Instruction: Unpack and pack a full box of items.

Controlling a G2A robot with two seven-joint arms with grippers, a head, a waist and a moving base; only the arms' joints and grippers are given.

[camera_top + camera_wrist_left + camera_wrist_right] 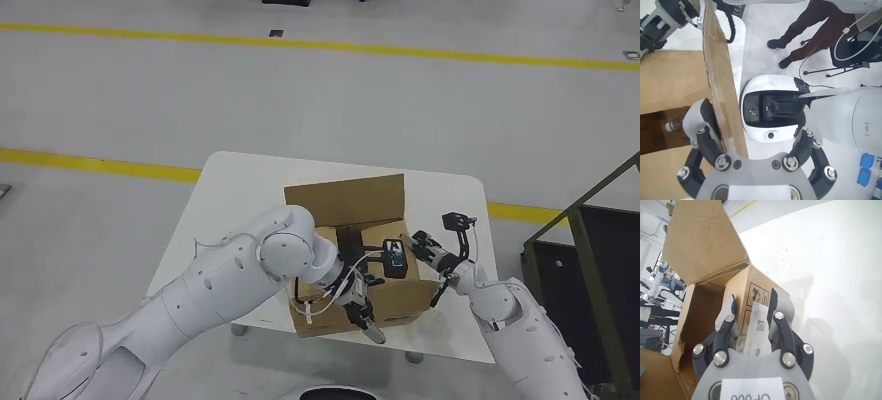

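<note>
Cardboard box [400,298] sits open just below the middle of the top view, on a white table [240,200] (rounded at the corners), closer to the table's lower edge than to its upper one; its rear flap [345,200] stands up toward the top of the frame; a yellow floor line [300,44] crosses the frame high above the table.

The left gripper [754,116] is at the box's lower edge in the top view, a little right of centre; it is spread wide across the near flap [719,75], which stands on edge between the fingers; one finger [696,117] lies on the flap's inner side, touching it, while the other is well apart from the cardboard on the outer side. Down inside the box, just beside that inner finger, lies a small brown item with a white end [673,126]; what it is I cannot tell.

The right gripper [755,296] is at the box's right-hand edge in the top view, at the side wall [757,289], which carries a white paper label [758,321]; whether it is clamped on that wall or merely set about it I cannot tell.
</note>
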